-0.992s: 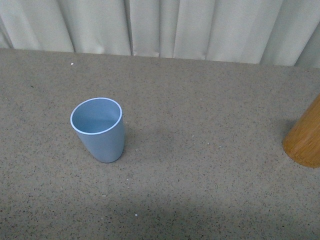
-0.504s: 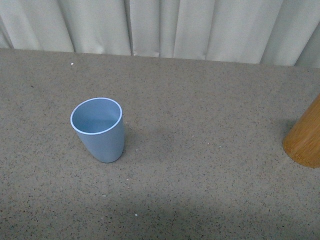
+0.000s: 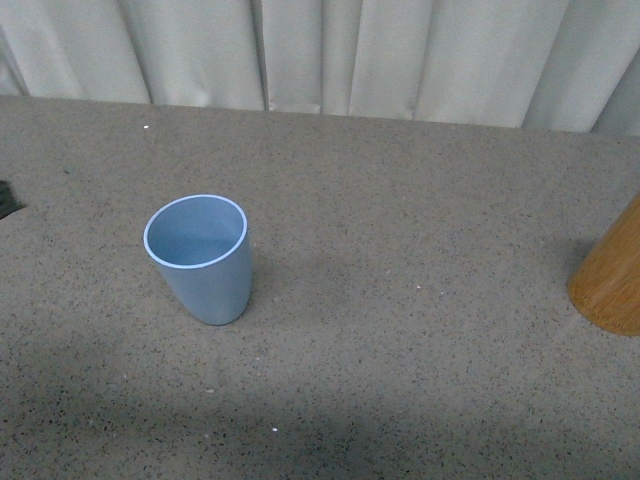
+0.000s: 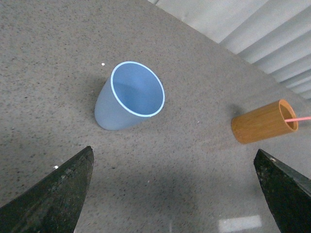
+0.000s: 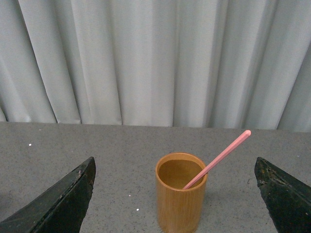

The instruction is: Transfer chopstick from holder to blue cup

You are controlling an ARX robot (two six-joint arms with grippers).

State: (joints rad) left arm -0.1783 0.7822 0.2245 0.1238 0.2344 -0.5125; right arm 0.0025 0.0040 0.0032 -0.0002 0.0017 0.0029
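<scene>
Blue cup [image 3: 197, 258] sits empty; bamboo holder [image 5: 181, 194] has one pink chopstick [image 5: 218, 159] leaning out. Left gripper [image 4: 173, 150] spread wide, right gripper [image 5: 175, 160] likewise, nothing between either.

The surface [image 3: 420, 190] is a flat grey-brown top with fine dark speckling. A blue cup [image 3: 205, 270] stands upright on it, left of centre, its mouth open upward. A wooden holder [image 3: 612, 275] also stands on it, well apart to the right and cut by the front view's edge. A few tiny white specks [image 3: 274, 430] lie scattered around.
</scene>
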